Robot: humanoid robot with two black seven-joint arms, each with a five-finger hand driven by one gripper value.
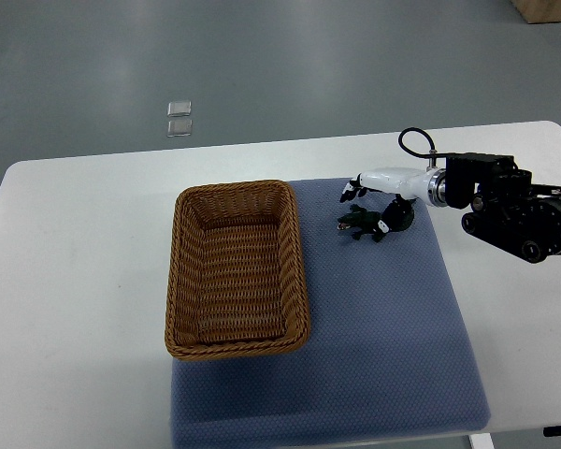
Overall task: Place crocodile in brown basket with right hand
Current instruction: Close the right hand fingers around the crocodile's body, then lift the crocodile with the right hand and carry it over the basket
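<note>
White table [75,281] carries a blue mat [383,346]. Wicker basket [298,271] sits on the mat's left part. Right hand [385,185] arches over the crocodile [361,223], fingers [350,195] part-spread and thumb low by the tail; nothing gripped, contact unclear. Crocodile lies flat on the mat, near the basket's far right corner. Judged: small, light, probably stiff plastic or rubber, not fragile. Best pinch is across the mid-body; taken by tail or snout it would swing.
</note>
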